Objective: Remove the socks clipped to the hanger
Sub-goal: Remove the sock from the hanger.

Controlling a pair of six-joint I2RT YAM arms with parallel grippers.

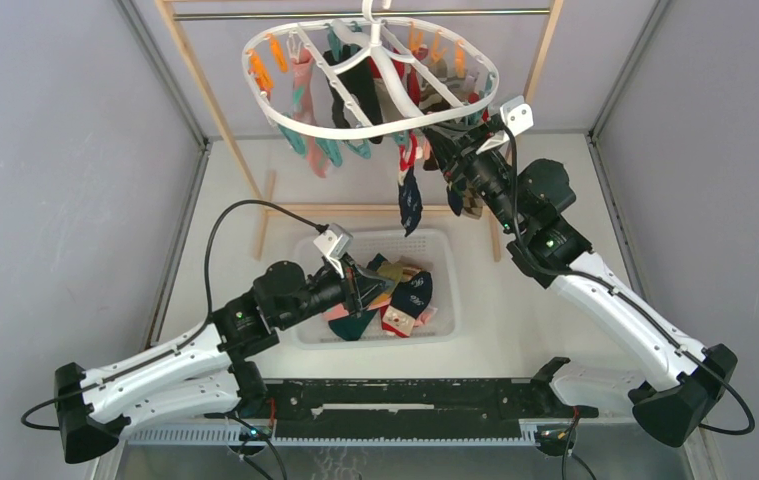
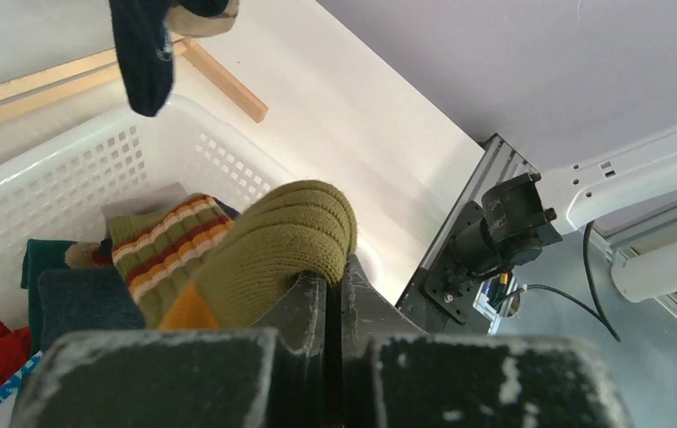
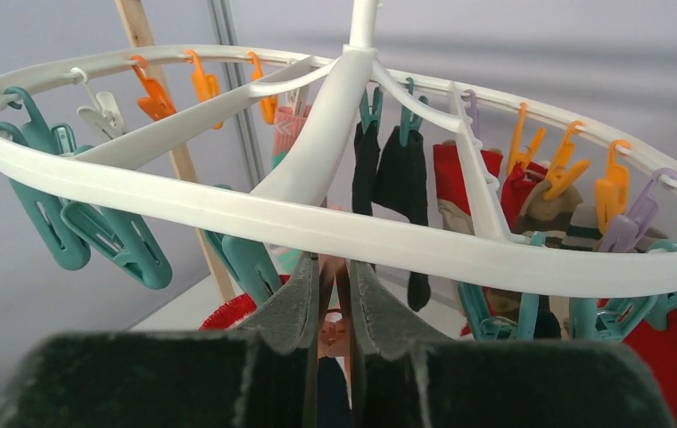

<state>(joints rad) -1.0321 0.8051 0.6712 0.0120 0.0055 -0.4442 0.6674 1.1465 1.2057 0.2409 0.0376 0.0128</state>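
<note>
The white oval hanger [image 1: 273,100] hangs at the back with several socks [image 1: 355,95] clipped under it; it fills the right wrist view [image 3: 227,209]. My right gripper [image 1: 442,140] is up at the hanger's near rim. Its jaws [image 3: 334,290] are pressed shut on an orange clip [image 3: 332,312], with a navy sock [image 3: 330,392] just below it. A navy sock [image 1: 410,200] dangles under the rim. My left gripper [image 1: 363,285] is over the white basket, shut [image 2: 334,272] on an olive knit sock [image 2: 281,241].
The white mesh basket [image 1: 445,300] holds several loose socks [image 1: 410,295], including a striped olive one [image 2: 169,241]. The wooden rack frame [image 1: 205,90] stands behind it, with its foot bars on the table [image 1: 355,209]. Grey walls close in both sides.
</note>
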